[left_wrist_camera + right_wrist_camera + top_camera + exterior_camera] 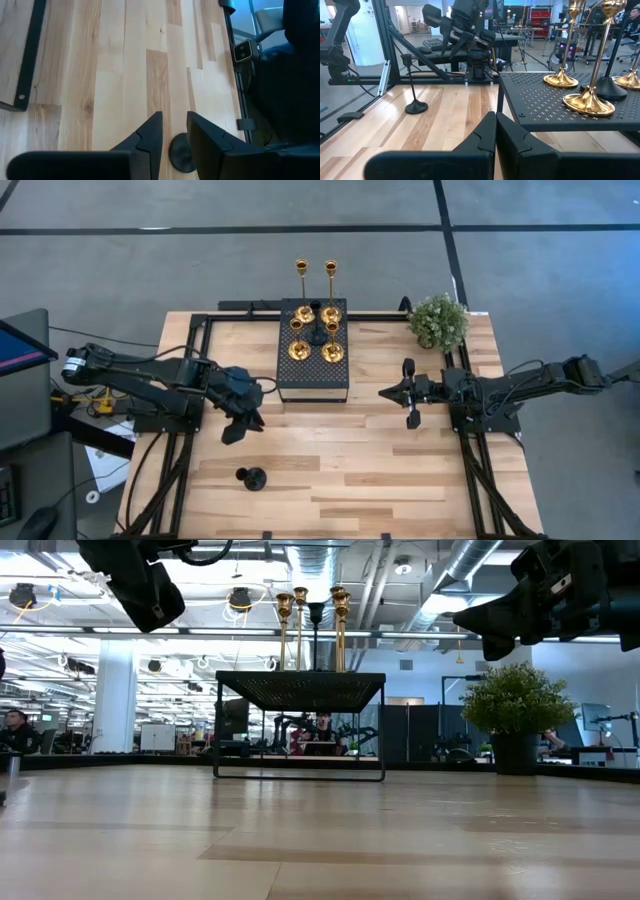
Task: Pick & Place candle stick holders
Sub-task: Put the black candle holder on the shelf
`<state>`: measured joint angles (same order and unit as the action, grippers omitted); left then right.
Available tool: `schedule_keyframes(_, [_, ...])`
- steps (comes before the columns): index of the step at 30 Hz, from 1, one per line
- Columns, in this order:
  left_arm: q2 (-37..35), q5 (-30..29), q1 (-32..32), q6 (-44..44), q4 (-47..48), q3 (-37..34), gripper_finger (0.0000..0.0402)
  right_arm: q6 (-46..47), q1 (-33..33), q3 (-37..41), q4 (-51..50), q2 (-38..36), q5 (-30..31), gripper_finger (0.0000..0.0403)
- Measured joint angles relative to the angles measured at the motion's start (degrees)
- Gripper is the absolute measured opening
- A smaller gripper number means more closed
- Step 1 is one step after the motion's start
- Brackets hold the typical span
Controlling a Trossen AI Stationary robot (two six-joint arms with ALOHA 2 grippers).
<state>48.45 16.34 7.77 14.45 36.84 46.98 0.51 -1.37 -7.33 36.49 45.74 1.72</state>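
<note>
One black candle stick holder (252, 477) stands upright on its round base on the bare wood near the front left; it also shows in the right wrist view (415, 105). My left gripper (243, 427) hangs above and just behind it, nearly shut, with nothing between its fingers; in the left wrist view (174, 127) the holder's base (179, 153) shows through the gap, lower down. Several gold holders (331, 352) and one black holder (316, 332) stand on the black perforated platform (312, 380). My right gripper (388, 393) waits shut to the platform's right.
A small green plant (438, 321) in a dark pot stands at the far right corner. The platform stands on thin legs at the table's far middle (300, 692). Black frame rails (190, 360) run along the table's left, right and far sides. Bare wood lies across the near half.
</note>
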Motion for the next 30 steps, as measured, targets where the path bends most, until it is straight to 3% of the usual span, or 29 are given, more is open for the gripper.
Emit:
schedule_keyframes(4, [0.0, -2.2, 0.0, 0.6, -2.1, 0.0, 0.0087, 0.0, 0.0, 0.0, 0.0, 0.0, 0.0, 0.0])
schedule_keyframes(9, [-1.7, -2.3, 1.9, -13.4, -11.5, -2.0, 0.0087, 0.0, 0.0, 0.0, -0.7, 0.0, 0.0, 0.0])
schedule_keyframes(13, [-4.9, -1.7, 3.8, -16.5, -15.4, -3.5, 0.0087, -0.3, 0.0, 0.0, -2.4, 0.0, 0.0, 0.0])
schedule_keyframes(20, [-17.6, -4.3, 7.2, -17.0, -16.1, -9.9, 0.0087, -0.9, 0.0, 0.0, -3.1, 0.0, 0.0, 0.0])
schedule_keyframes(26, [-30.4, -6.0, 7.7, -17.5, -23.6, -19.5, 0.0087, 0.0, 0.0, 0.0, -2.8, 0.0, 0.0, 0.0])
schedule_keyframes(30, [-35.0, -6.0, 7.7, -17.7, -27.9, -26.1, 0.0087, 0.9, 0.0, 0.0, -2.8, 0.0, 0.0, 0.0])
